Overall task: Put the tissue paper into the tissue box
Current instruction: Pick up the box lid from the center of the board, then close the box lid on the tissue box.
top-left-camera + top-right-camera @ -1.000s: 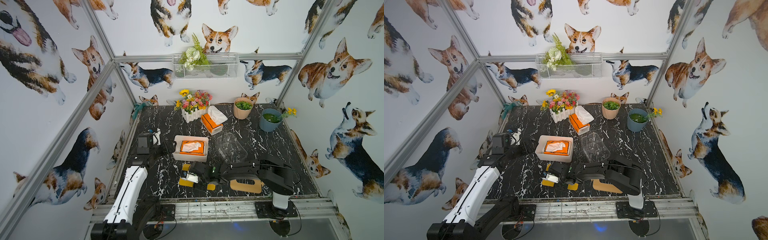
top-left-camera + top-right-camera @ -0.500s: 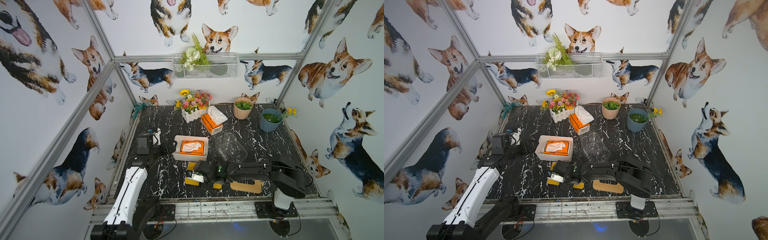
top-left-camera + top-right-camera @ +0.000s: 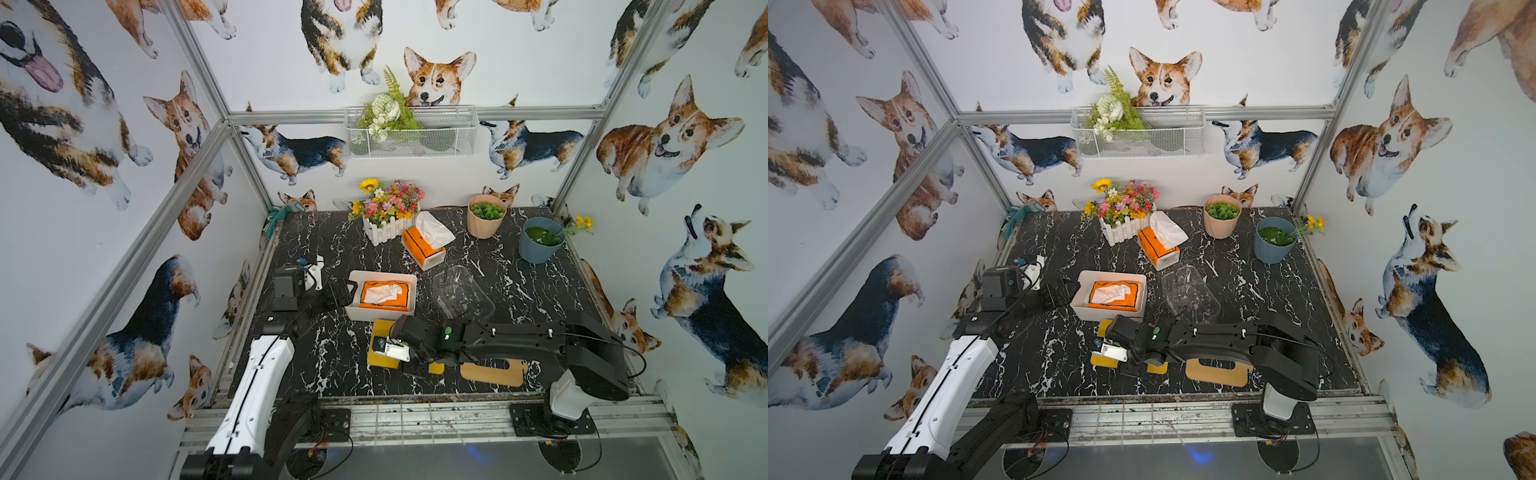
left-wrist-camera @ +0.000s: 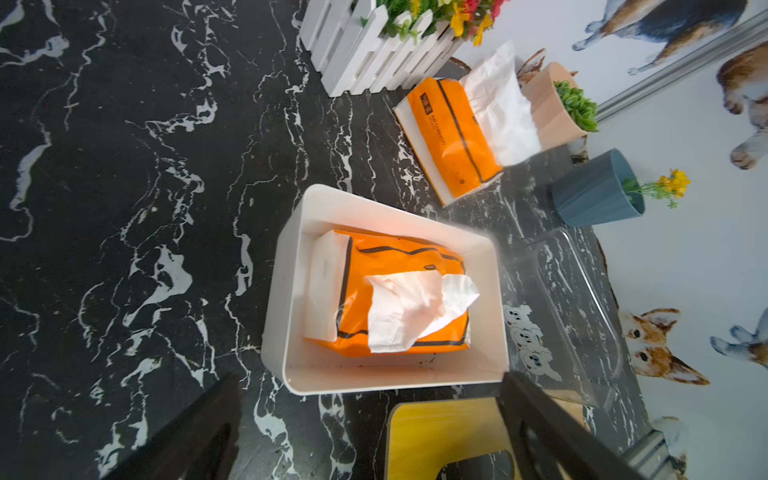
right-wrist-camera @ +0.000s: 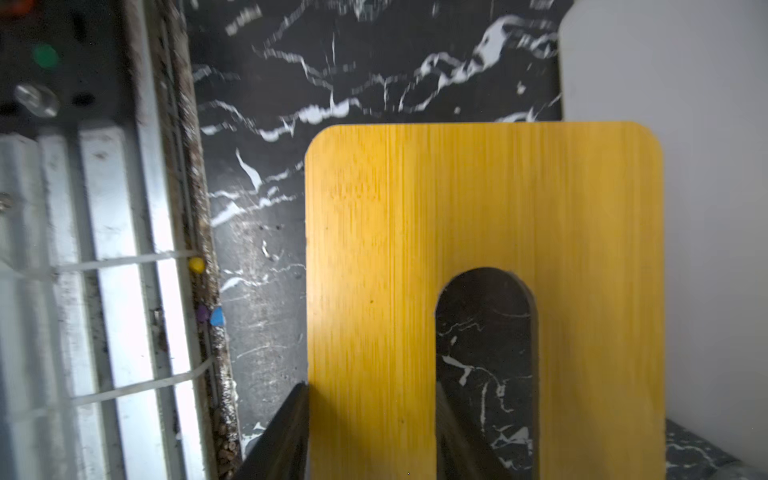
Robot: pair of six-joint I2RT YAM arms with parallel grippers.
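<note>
1. Nearest the front edge of the bench (image 3: pixel 332 365), the right end effector (image 5: pixel 370 392) is clamped on the yellow lid (image 5: pixel 415 232). Its fingers (image 5: pixel 291 419) straddle the strip beside the slot. A tan lid (image 3: pixel 494 372) lies just beside it, under the arm.
2. Beyond, the white tissue box (image 4: pixel 278 299) holds the orange tissue pack (image 4: pixel 386 257), with a sheet poking from its top. The left end effector (image 4: pixel 370 380) hovers at the box's end, fingers wide apart and holding nothing.
3. A clear container (image 3: pixel 461 291) sits just beside the box.
4. Farthest back, a second tissue pack (image 3: pixel 419 247) lies by the flower planter (image 3: pixel 384 230).
</note>
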